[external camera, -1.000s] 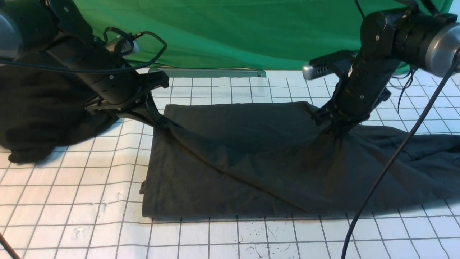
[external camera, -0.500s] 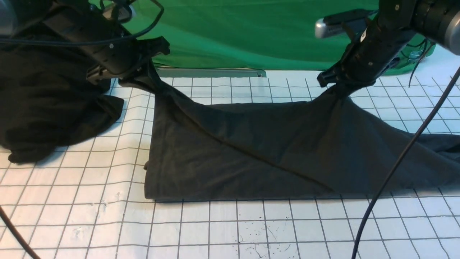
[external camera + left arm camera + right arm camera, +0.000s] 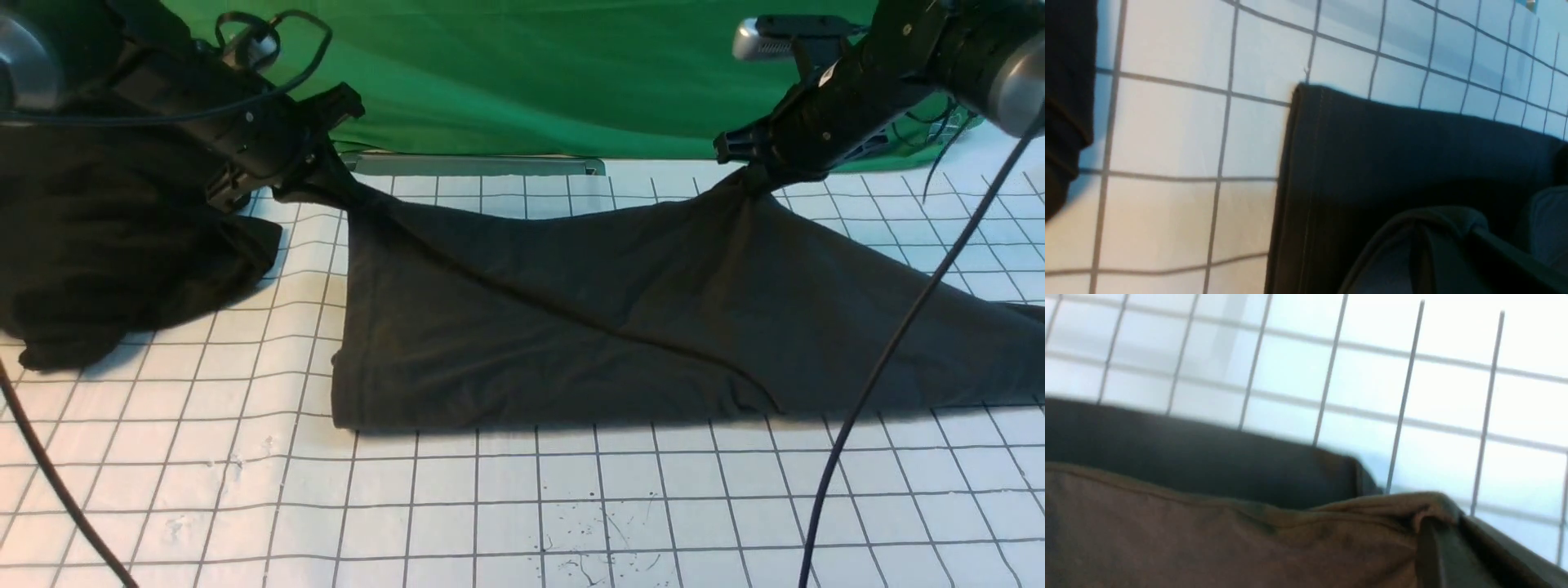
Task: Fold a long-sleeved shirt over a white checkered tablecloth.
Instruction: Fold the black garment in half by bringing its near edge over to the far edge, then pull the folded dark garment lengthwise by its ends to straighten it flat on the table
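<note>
Mid-fold — the left gripper (image 3: 325, 173) and right gripper (image 3: 753, 173), jaws pinched tight on the far edge of the long-sleeved shirt (image 3: 571, 318), hold it raised while its near edge lies on the white checkered tablecloth (image 3: 490, 506) — next, I judge, both should open and let it go.

1. The long-sleeved shirt (image 3: 571, 327) is a dark charcoal-grey knit lying across the middle of the cloth. Its near edge lies flat and straight. Its far edge is raised at the left and right corners and sags between them. A diagonal crease crosses it.
2. The white checkered tablecloth (image 3: 506, 506) has a thin dark grid. It lies beneath the shirt, slightly wrinkled, with dark specks near the front.
</note>
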Robot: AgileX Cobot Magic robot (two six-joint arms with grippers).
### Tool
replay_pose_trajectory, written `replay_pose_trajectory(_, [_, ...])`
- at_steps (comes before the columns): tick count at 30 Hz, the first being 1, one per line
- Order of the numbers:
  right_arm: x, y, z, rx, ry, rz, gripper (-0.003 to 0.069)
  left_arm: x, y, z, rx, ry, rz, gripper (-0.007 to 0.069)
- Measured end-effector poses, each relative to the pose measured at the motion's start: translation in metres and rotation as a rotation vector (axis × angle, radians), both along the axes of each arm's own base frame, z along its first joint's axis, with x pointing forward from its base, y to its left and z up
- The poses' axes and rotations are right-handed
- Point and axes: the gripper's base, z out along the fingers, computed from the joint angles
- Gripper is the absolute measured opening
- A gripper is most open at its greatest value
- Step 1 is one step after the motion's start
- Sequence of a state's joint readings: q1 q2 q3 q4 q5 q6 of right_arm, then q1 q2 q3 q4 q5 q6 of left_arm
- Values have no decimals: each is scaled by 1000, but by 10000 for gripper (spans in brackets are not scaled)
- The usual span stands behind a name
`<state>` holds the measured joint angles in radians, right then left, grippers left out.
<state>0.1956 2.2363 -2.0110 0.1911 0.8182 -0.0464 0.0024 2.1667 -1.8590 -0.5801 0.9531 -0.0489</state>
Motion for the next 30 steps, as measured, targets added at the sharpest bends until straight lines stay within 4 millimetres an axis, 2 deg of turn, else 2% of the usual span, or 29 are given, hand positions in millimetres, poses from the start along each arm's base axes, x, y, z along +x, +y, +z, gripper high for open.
replay_pose_trajectory(9, [25, -5, -36, 13, -47, -42, 9, 20, -1, -48, -56, 34, 64, 13])
replay_pose_trajectory(14, [29, -5, -45, 12, -56, -48, 35, 22, -1, -51, -59, 28, 76, 27])
replay_pose_trajectory(16, [30, -5, -45, 11, -67, -49, 94, 22, -1, -51, -58, 26, 78, 49])
replay_pose_trajectory(20, [29, -7, -43, -8, -69, -38, 255, 20, -1, -52, -51, 38, 65, 120])
replay_pose_trajectory(21, [27, -11, -40, -42, -56, -26, 322, 18, 0, -50, -40, 57, 46, 165])
replay_pose_trajectory(22, [27, -12, -39, -47, -55, -25, 334, 17, 0, -50, -39, 63, 40, 171])
replay_pose_trajectory(23, [24, -18, -33, -82, -42, -16, 358, 14, 2, -47, -36, 78, 28, 213])
replay_pose_trajectory(25, [18, -37, -14, -142, -27, -19, 355, 9, 8, -37, -28, 88, 13, 279])
replay_pose_trajectory(26, [17, -37, -12, -147, -23, -18, 355, 9, 8, -35, -28, 88, 12, 285])
replay_pose_trajectory(27, [14, -48, -2, -170, -18, -23, 337, 6, 11, -26, -27, 81, 9, 311])
replay_pose_trajectory(28, [4, -65, 19, -213, -2, -24, 296, 2, 15, -11, -29, 65, 9, 342])
replay_pose_trajectory(30, [-12, -94, 48, -258, 38, -35, 206, -7, 19, 16, -28, 29, 0, 374])
